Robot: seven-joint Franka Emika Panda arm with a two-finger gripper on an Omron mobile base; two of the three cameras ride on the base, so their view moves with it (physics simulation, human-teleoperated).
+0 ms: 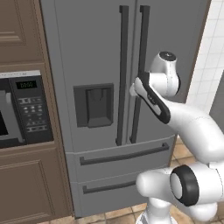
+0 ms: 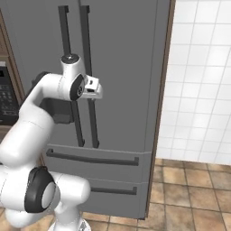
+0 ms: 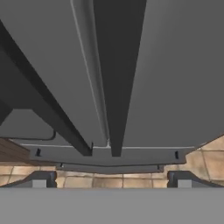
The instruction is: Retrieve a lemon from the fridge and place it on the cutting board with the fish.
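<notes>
The grey fridge (image 1: 87, 48) stands shut, both doors closed, with two dark vertical bar handles side by side. My gripper (image 2: 95, 88) is open and sits right at the right door's handle (image 2: 88, 54), about mid-height. In the hand view that handle (image 3: 118, 65) runs up the middle between my two spread fingertips (image 3: 40, 179), and the left door's handle (image 3: 41, 103) slants off to the left. The lemon is hidden behind the closed doors. The cutting board and the fish are out of view.
A dark dispenser recess (image 1: 94, 105) is set in the left door, and two drawers (image 1: 122, 155) lie below. A black microwave (image 1: 26, 109) sits in brown wooden cabinets (image 1: 26, 188) to the left. A white tiled wall (image 2: 203, 81) and tan floor tiles (image 2: 189, 194) are to the right.
</notes>
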